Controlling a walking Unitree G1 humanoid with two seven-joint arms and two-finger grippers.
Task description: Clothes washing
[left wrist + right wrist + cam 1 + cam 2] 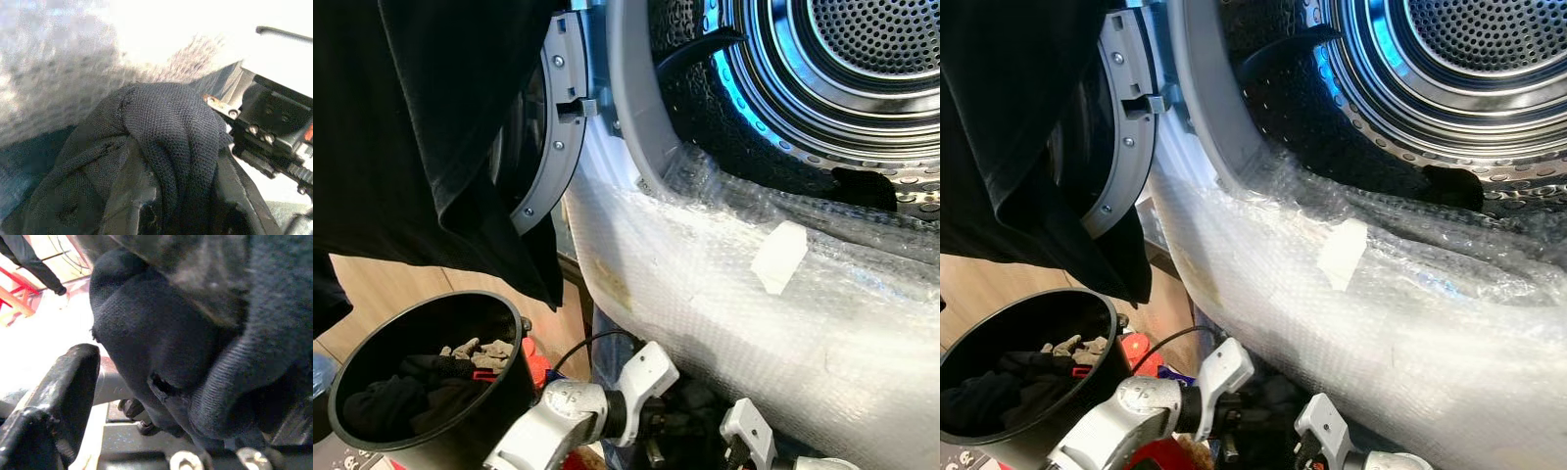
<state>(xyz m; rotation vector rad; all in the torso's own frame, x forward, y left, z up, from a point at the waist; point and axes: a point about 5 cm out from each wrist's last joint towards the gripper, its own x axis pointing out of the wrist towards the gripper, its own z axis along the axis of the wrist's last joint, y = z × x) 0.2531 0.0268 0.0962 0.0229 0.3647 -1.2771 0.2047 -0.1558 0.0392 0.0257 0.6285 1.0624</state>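
Wooden flooring shows low beside the washing machine, whose open drum [862,59] is the landmark for everything else.

Dark knitted garment [171,147] is bunched between the two grippers, below the drum's mouth and down in front of the machine. Left gripper [195,196] has the cloth wrapped over its fingers, apparently clamped on it, though the fingertips are buried. Right gripper [161,396] has the same dark knit pressed into its jaws, one black finger [63,391] standing clear to the side; it looks open, not closed on the fabric. Both wrists [636,387] sit low, under the drum's lip.

More dark laundry, with a pale item on top, lies in the black bucket [509,392] below and left of the drum. Another black garment [431,117] hangs left of the drum, draped across the open door [558,127].

Bubble wrap [783,323] covers the machine's front beneath the drum opening, with a pale tape patch [778,257] on it.

To do this step well, I judge the bundle should be lifted together, high enough to pass the wrapped lip, then pushed deep past the grey door seal [631,108] before letting go, so no trailing hem drags on the plastic.

Room is tight: the lip overhangs the wrists, the bucket rim crowds the left arm, and the hanging cloth screens the door side. Open space lies out and up past the lip and into the drum.
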